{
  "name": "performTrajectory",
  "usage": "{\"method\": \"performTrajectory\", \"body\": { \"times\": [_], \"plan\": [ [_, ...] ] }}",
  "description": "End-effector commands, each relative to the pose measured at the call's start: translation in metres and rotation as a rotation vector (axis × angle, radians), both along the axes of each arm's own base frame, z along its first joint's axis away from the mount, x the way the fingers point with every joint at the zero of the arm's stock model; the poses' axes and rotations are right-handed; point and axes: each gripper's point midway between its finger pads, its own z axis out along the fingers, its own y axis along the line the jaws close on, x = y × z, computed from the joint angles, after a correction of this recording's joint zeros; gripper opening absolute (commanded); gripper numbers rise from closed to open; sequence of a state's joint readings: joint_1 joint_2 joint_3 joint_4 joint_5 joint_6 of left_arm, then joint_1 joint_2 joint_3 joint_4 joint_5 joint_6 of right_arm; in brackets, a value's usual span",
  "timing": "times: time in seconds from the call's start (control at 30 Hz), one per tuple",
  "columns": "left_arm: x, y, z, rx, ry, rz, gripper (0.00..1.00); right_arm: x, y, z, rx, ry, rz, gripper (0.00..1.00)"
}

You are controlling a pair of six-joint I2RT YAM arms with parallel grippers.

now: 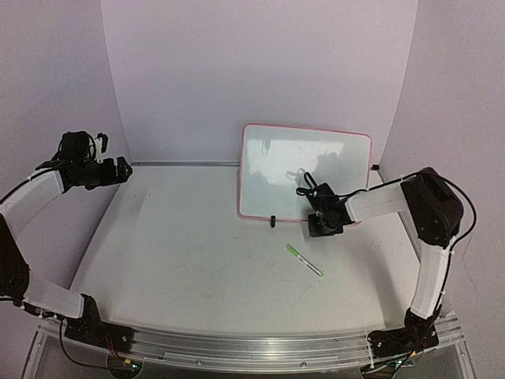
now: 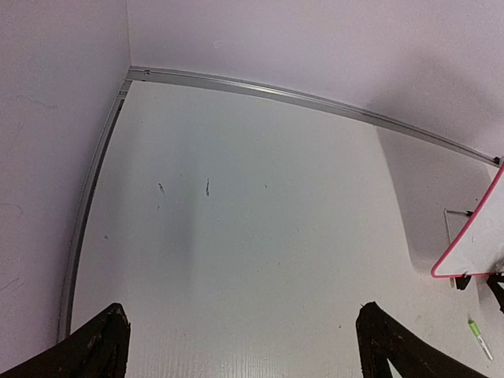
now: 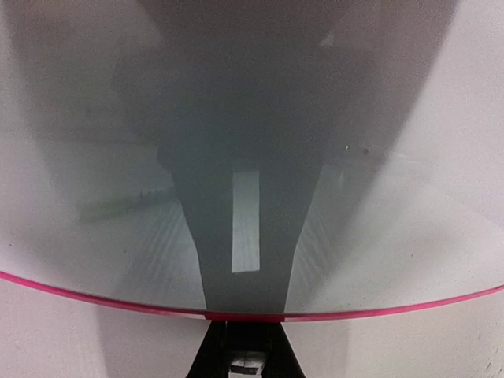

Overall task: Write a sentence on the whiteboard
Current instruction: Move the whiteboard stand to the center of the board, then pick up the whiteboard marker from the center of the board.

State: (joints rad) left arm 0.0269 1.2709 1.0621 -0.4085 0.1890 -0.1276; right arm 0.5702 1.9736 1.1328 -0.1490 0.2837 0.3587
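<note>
Green marker was left lying slanted just in front of the whiteboard, nearest the right fingers, which were pressed together at its bottom frame. Left fingers were spread wide.

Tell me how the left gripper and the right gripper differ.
The left gripper stands wide open; the right gripper is shut. The left gripper hangs over the table, far from the whiteboard; the right gripper sits at the whiteboard's lower pink edge. Neither holds the green marker on the table.
</note>
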Motion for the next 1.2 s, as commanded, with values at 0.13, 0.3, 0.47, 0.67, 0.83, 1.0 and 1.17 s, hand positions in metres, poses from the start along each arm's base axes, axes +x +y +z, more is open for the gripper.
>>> {"method": "performTrajectory", "body": {
  "times": [0.13,0.3,0.47,0.67,0.83,1.0,1.17],
  "plan": [
    [0.0,-0.001,0.012,0.008,-0.05,-0.009,0.99,-0.016,0.076,0.026,0.029,-0.047,0.149,0.0],
    [0.0,-0.001,0.013,0.008,-0.05,-0.011,0.99,-0.029,0.105,0.029,0.025,-0.043,0.207,0.0],
    [0.0,-0.001,0.012,0.008,-0.049,-0.009,0.99,-0.037,0.122,0.026,0.024,-0.029,0.233,0.0],
    [0.0,-0.001,0.012,0.007,-0.046,-0.008,0.99,-0.041,0.129,0.027,0.02,-0.021,0.246,0.11],
    [0.0,0.0,0.011,0.01,-0.045,-0.004,0.99,-0.048,0.131,0.036,0.033,-0.017,0.262,0.34],
    [0.0,0.0,0.011,0.01,-0.042,-0.004,0.99,-0.06,0.13,0.046,0.055,-0.006,0.287,0.47],
    [-0.001,0.002,0.01,0.016,-0.04,0.009,0.99,-0.08,0.12,0.06,0.083,0.017,0.32,0.6]
  ]
}}
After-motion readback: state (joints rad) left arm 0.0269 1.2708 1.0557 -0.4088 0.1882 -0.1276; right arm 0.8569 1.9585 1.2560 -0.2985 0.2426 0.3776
